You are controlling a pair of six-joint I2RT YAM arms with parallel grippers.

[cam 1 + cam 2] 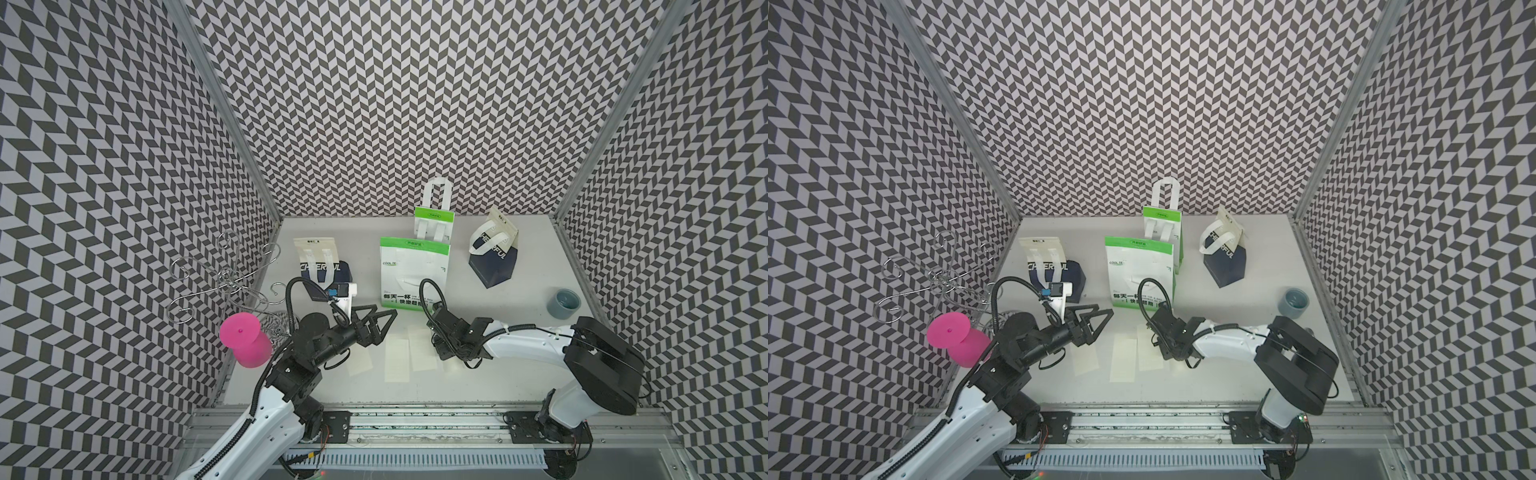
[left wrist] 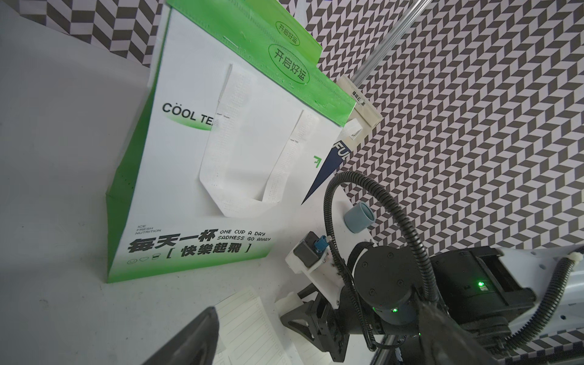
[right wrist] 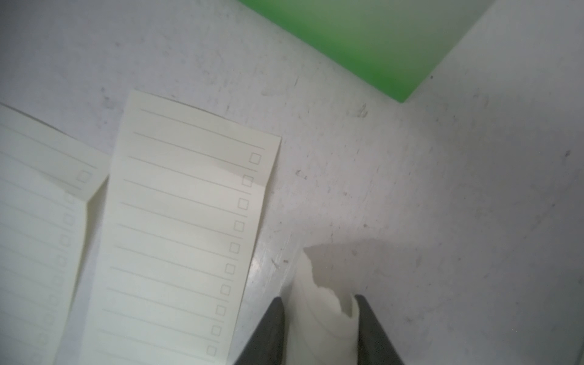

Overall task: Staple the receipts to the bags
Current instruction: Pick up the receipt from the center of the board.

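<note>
While left fingers [image 2: 192, 338] stand apart, right fingers [image 3: 265, 338] pinch 1 curled cream receipt [image 3: 319, 319].

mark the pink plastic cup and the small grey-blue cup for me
pink plastic cup [image 1: 240, 331]: in a top view, on its round flat end
small grey-blue cup [image 1: 559, 312]: in a top view, on its outer wall

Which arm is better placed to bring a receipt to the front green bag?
Probably right: the right claw pinches a curled receipt near the front green bag; the left claw is open and empty.
</note>
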